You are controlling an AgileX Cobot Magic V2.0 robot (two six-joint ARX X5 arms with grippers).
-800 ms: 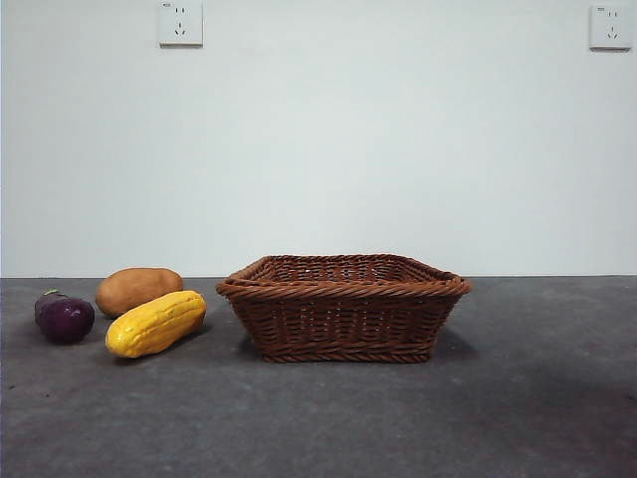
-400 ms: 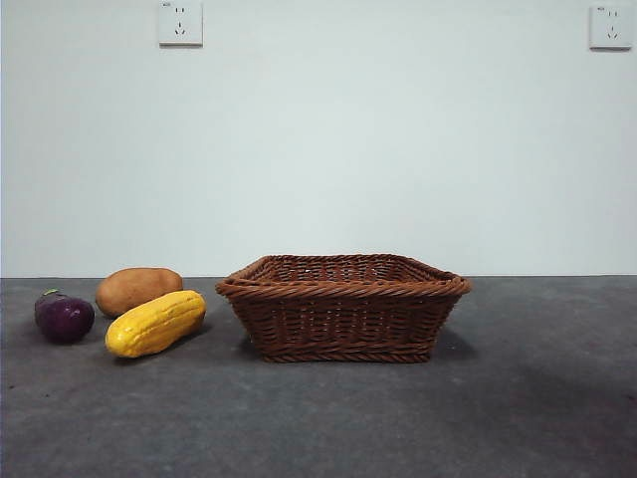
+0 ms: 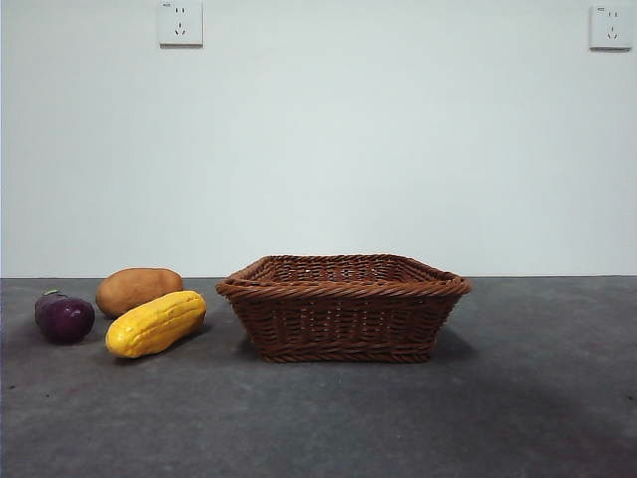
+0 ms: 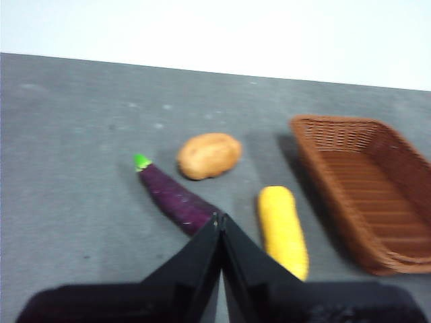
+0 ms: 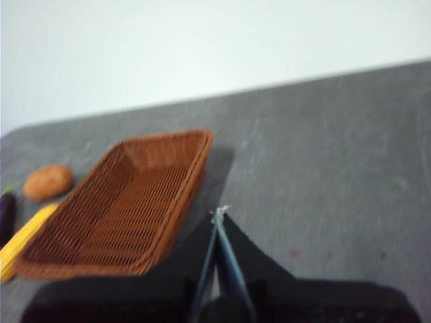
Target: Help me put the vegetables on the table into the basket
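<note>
Tools both pressed closed, empty: left tool [image 4: 220, 222] short of eggplant [image 4: 176, 199] (right tool [image 5: 218, 217] beside basket [image 5: 121, 208]).

At your frame's lower left lie potato [image 3: 138, 290], yellow cob [image 3: 155, 324] and purple eggplant [image 3: 64, 318]; the empty wicker basket [image 3: 343, 307] sits centre on the grey table [image 3: 398, 418].

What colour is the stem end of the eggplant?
Bright green, on the dark purple eggplant; clearest in the left wrist view.

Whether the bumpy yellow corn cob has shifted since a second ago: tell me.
No. In the front view the bumpy yellow corn cob lies at the same spot beside the dark brown woven wicker basket, with the same gap as before.
</note>
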